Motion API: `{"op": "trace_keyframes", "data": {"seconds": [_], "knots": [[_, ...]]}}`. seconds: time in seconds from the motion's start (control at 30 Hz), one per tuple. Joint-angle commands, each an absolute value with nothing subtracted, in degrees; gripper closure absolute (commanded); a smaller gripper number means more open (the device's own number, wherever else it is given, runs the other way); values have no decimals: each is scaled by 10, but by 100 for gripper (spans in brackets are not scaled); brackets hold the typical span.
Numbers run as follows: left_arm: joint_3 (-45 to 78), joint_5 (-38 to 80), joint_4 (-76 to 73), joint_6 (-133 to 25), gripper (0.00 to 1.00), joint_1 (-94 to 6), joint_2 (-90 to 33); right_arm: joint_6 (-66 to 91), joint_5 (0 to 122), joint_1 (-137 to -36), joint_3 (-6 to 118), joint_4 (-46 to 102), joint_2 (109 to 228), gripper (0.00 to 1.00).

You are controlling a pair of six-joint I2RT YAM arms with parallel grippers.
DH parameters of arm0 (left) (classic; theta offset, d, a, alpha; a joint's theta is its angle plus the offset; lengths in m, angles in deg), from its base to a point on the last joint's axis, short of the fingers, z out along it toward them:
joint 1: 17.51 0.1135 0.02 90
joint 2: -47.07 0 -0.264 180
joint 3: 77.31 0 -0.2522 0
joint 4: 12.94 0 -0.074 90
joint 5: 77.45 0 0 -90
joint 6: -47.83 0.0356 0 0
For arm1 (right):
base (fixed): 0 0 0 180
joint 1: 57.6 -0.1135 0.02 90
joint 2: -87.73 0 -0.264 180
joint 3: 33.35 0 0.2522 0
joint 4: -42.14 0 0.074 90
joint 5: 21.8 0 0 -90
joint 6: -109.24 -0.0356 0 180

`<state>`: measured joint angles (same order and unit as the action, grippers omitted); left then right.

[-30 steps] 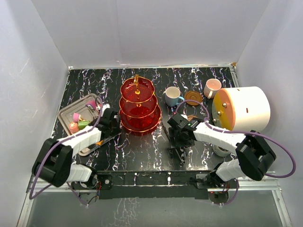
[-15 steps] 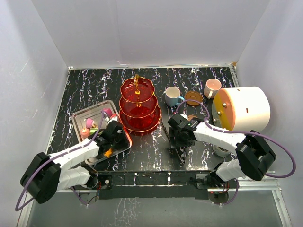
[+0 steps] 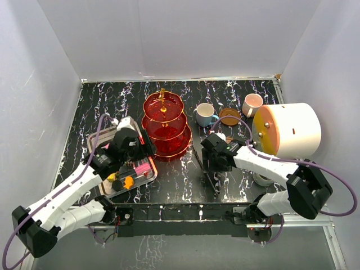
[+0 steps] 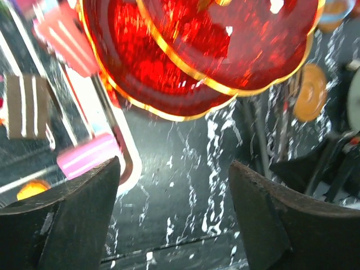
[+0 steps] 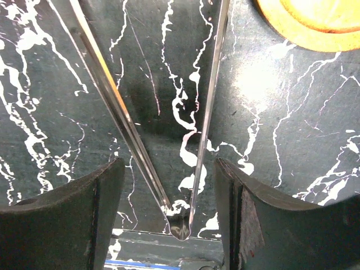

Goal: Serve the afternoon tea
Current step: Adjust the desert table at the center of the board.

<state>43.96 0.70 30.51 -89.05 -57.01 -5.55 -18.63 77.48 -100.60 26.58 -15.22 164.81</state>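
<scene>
Fingers (image 4: 62, 225) of the left gripper (image 4: 174, 219), how do they stand?
Spread wide with nothing between them, over the table (image 3: 169, 183) between the silver tray (image 4: 129, 169) and the stand.

Where is the red three-tier stand (image 3: 165, 128)?
Upright mid-table, with the blue cup (image 3: 205, 114), a brown saucer (image 3: 229, 116) and the pink cup (image 3: 251, 104) in a row to its right.

Sweets?
A pink block (image 4: 87, 156) and others lie on the tray.

Right gripper (image 5: 169, 191)?
Its fingers are apart, straddling metal tongs (image 5: 121, 121) that lie flat on the table, and not touching them.
</scene>
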Motion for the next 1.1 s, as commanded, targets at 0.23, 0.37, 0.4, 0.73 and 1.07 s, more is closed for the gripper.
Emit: {"op": "trace_keyframes", "data": {"seconds": [0.23, 0.37, 0.4, 0.73, 1.07], "knots": [[329, -71, 306, -833, 20, -497, -149, -211, 797, -1002, 285, -153, 1602, 38], [368, -8, 238, -847, 24, -430, -163, -212, 798, -998, 285, -153, 1582, 38], [378, 1, 212, -846, 25, -423, -168, -212, 797, -994, 285, -153, 1578, 38], [327, 40, 113, -851, 36, -393, -298, -211, 775, -960, 289, -157, 1549, 38], [328, 130, 45, -835, 70, -392, -364, -229, 832, -929, 290, -189, 1479, 38]]}}
